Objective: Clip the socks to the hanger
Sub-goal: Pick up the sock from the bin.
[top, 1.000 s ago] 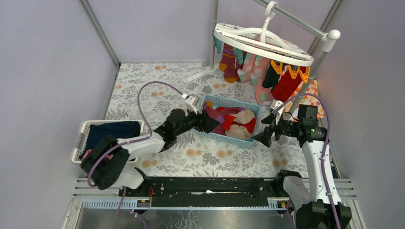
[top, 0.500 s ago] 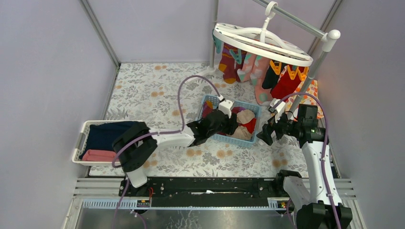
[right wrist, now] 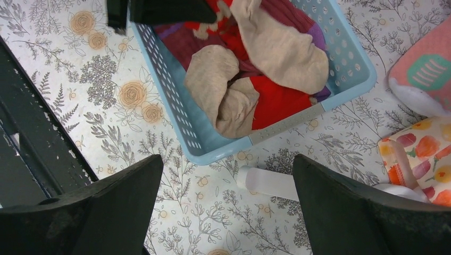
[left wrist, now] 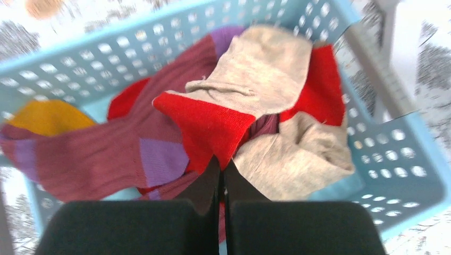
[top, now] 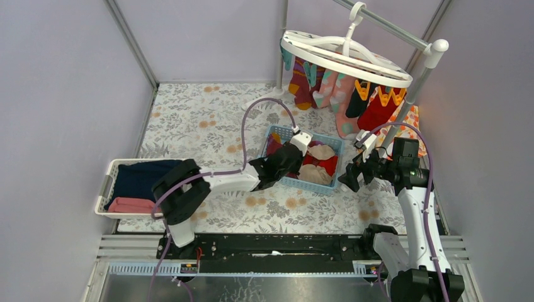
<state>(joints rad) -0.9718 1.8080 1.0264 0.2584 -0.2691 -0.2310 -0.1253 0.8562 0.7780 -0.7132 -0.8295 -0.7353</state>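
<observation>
Over the light-blue perforated plastic basket (left wrist: 404, 159), the left arm stretches forward and low, left fingers (left wrist: 205, 186) clenched on a corner of the red fabric sock (left wrist: 207, 119) lying inside. Beside the basket, right fingers (right wrist: 122, 186) hang spread wide. Behind, the white oval plastic hanger (top: 378, 71) hangs.

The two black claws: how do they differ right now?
The left gripper is shut, pinching a red sock by its tip; the right gripper gapes wide, holding nothing. The left gripper reaches into the blue basket; the right gripper hangs outside it, above the table. Both are black, two-fingered.
</observation>
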